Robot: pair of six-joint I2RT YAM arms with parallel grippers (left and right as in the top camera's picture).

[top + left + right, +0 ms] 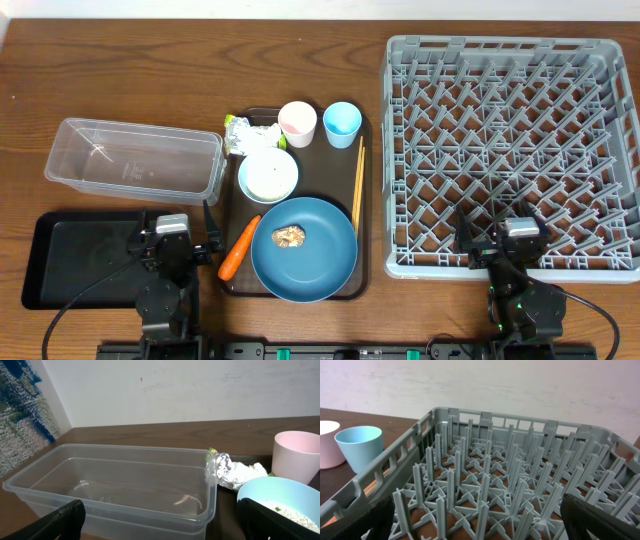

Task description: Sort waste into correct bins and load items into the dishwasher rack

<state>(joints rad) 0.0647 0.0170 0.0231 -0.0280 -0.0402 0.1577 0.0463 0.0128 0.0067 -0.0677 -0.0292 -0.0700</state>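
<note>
One carrot (pixel 238 247) lies beside the left tool (pixel 175 218) (jaws apart).

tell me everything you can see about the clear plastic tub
The clear plastic tub is a long rectangular box of see-through plastic with rounded corners and a rolled rim. It stands upright, lidless, and looks empty, with faint curved marks on its bottom. It rests on the wooden table, left of the brown serving tray and behind the black tray. Its right end is close to the serving tray and the crumpled wrapper; contact cannot be told.
</note>
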